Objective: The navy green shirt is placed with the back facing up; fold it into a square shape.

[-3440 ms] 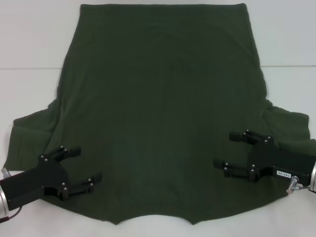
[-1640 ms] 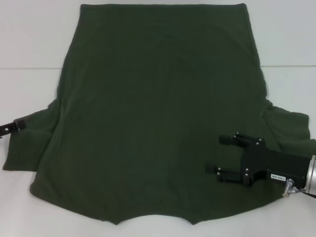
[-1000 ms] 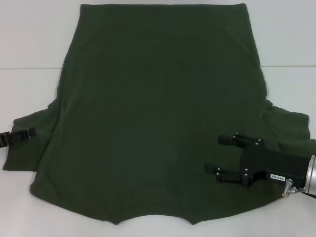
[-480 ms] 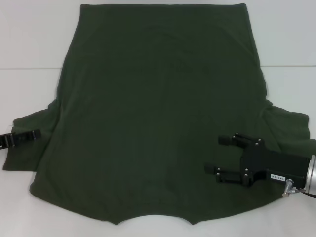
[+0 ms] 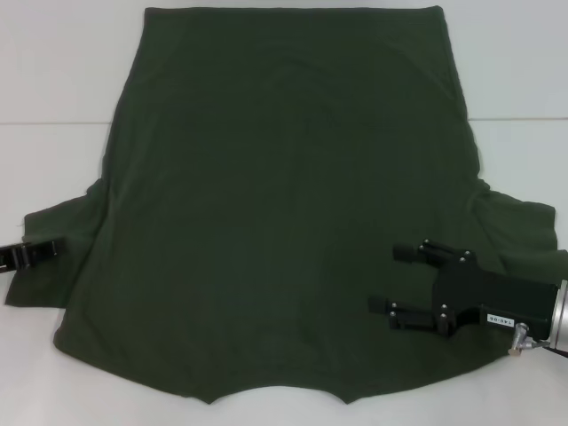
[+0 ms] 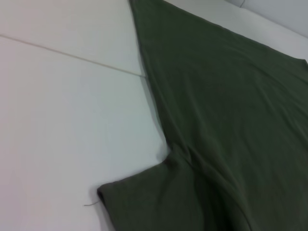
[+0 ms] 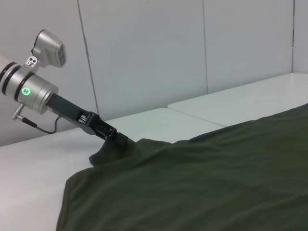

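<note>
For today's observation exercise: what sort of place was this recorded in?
Probably a robot lab or test cell: a plain white table, bare pale wall panels, and only a green shirt laid out between the left gripper and right gripper.

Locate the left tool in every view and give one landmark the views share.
Head view: the left tool shows at the picture's left edge, at the tip of the shirt's left sleeve.
Left wrist view: the tool itself is not in the picture; only the sleeve and table show.
Right wrist view: it shows far off, its tip at the sleeve's edge.
Shared landmark: the left sleeve.
</note>
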`<action>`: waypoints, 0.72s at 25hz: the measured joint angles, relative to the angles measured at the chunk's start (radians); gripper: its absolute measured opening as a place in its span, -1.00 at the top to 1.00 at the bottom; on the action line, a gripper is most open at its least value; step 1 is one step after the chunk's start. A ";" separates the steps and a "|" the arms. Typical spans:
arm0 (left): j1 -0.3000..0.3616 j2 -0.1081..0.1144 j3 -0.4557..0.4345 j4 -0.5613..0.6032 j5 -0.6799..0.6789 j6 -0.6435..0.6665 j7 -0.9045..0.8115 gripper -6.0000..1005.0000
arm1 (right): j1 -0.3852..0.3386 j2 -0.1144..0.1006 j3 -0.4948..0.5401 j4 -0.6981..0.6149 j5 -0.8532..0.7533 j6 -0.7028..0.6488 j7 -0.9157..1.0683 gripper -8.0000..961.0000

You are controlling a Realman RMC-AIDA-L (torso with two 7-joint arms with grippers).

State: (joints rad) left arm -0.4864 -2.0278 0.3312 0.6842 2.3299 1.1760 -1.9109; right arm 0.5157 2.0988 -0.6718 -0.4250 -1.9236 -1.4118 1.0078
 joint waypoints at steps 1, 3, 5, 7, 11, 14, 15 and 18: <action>0.000 0.000 0.000 0.000 0.000 0.000 0.000 -0.24 | 0.000 0.000 0.000 0.000 0.000 0.000 0.000 -0.93; 0.000 0.000 -0.003 0.001 -0.001 0.000 -0.002 -0.05 | 0.000 0.001 0.000 0.000 0.000 -0.001 0.000 -0.93; 0.000 0.000 -0.005 0.001 -0.003 0.001 -0.002 0.11 | 0.000 0.001 0.000 0.000 -0.001 -0.001 0.000 -0.93; 0.000 0.000 -0.004 0.002 -0.002 0.003 -0.002 0.25 | -0.001 0.001 0.000 0.000 -0.001 -0.001 0.000 -0.93; 0.000 0.000 -0.001 0.003 0.001 0.011 -0.001 0.55 | -0.003 0.001 0.000 0.000 -0.003 -0.001 0.000 -0.93; 0.000 0.000 -0.005 0.003 -0.004 0.013 0.001 0.81 | -0.003 0.001 0.000 0.000 -0.003 -0.001 0.000 -0.93; 0.000 0.000 -0.005 0.003 -0.005 0.014 0.001 0.89 | -0.003 0.001 0.000 0.000 -0.004 -0.001 0.000 -0.93; 0.001 0.000 -0.005 0.006 -0.004 0.013 0.002 0.93 | -0.003 0.001 0.000 0.000 -0.005 -0.001 0.000 -0.93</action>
State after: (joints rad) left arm -0.4856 -2.0279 0.3258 0.6897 2.3261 1.1894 -1.9088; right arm 0.5128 2.1000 -0.6718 -0.4250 -1.9281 -1.4132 1.0078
